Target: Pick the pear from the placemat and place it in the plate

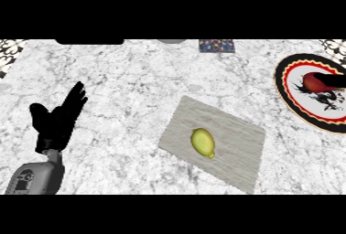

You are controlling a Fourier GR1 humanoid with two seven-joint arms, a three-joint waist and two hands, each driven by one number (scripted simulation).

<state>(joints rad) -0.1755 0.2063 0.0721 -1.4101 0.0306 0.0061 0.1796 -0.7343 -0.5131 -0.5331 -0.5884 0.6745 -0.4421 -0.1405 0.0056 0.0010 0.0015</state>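
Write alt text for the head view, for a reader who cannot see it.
A yellow lemon lies on a grey placemat on a marble counter. A decorated round plate sits at the right edge. The left hand rests open at the left, fingers up, touching nothing; part of the right hand shows at the right edge.

No words, numbers or brand names could be read anywhere. The round plate with the red and black rim (292,68), far to the right of the black left hand (57,119), had only dark swirly marks, not letters.
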